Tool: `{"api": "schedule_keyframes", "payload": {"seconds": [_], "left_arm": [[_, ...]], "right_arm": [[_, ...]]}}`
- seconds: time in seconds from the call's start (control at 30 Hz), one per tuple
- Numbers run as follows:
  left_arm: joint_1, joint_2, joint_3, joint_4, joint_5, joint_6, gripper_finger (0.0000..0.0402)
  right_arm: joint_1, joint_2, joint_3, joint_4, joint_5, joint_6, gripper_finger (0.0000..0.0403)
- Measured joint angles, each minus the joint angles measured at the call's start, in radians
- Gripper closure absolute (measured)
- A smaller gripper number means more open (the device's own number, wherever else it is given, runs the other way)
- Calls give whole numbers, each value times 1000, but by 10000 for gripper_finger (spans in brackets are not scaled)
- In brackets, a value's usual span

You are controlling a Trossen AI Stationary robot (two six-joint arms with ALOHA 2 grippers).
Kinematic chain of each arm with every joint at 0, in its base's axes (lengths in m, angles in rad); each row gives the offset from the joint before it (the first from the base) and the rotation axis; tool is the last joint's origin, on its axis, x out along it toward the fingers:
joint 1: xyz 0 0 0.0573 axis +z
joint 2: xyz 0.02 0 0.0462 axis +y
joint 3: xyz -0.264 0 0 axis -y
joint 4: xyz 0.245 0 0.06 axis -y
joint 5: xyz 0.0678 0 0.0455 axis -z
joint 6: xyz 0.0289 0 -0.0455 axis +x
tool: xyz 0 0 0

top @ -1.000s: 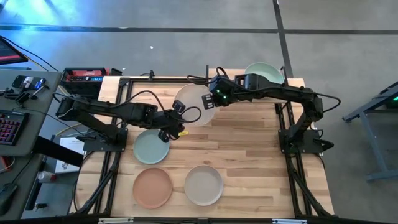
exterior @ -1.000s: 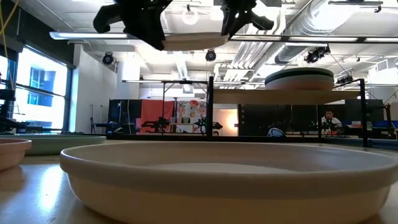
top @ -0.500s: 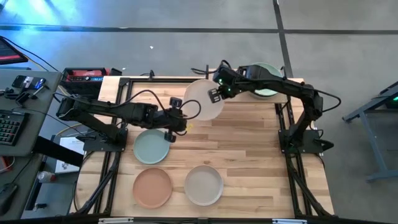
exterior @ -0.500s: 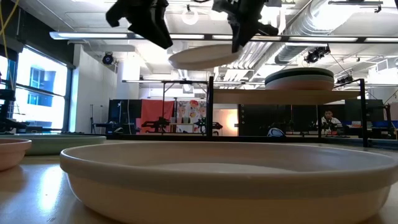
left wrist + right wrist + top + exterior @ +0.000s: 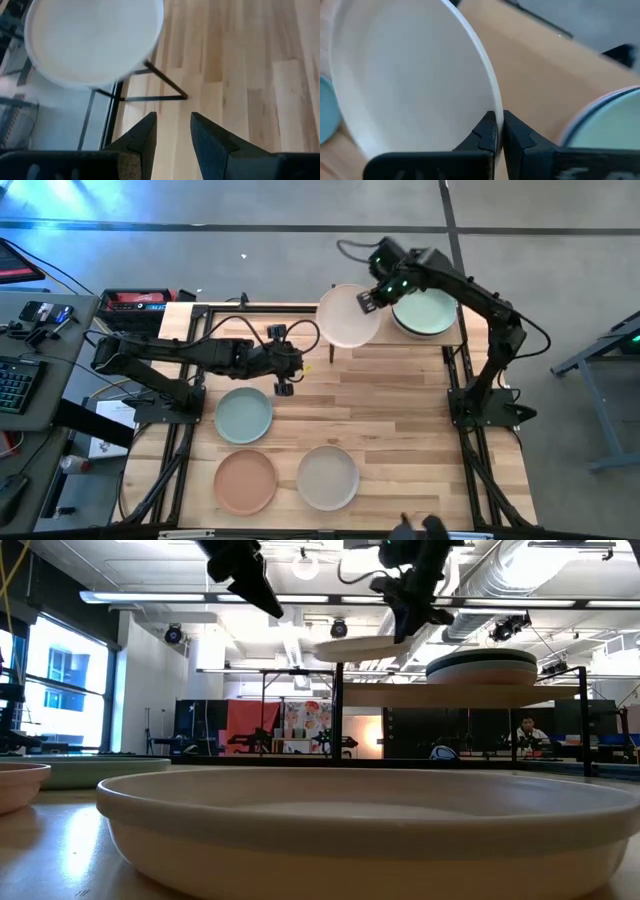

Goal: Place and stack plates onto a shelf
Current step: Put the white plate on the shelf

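room: big open workshop, plank table [image 5: 400, 420] with three plates still lying on it
white plate [image 5: 347, 317]: pinched by its rim in the right gripper [image 5: 368, 299], held up over the shelf's [image 5: 460, 696] empty half
stack [image 5: 425, 311]: mint plate on top, right beside
left gripper [image 5: 284, 383]: fingers apart, empty, above the table
risk: thin rim grip, so the plate could tilt, clip a black post or knock the stack

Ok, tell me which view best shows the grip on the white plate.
The right wrist view: the right gripper is shut on the white plate, its fingers pinching the rim. The high view shows the whole plate by the shelf. The low view shows it edge-on; the left wrist view shows the plate alone.
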Motion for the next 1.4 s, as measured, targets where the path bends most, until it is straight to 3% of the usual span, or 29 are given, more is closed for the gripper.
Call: {"api": "schedule_keyframes", "payload": {"seconds": [0.23, 0.43, 1.07, 1.4], "left_arm": [[57, 0, 0, 1, 0, -75, 293], [106, 0, 0, 1, 0, -126, 293], [177, 0, 0, 5, 0, -156, 293], [177, 0, 0, 5, 0, -156, 293]], "right_arm": [[-150, 0, 0, -21, -49, -192, 403], [-204, 0, 0, -38, -53, -266, 403], [-93, 17, 0, -63, 82, -221, 403], [-86, 66, 0, -37, 87, -201, 403]]}}
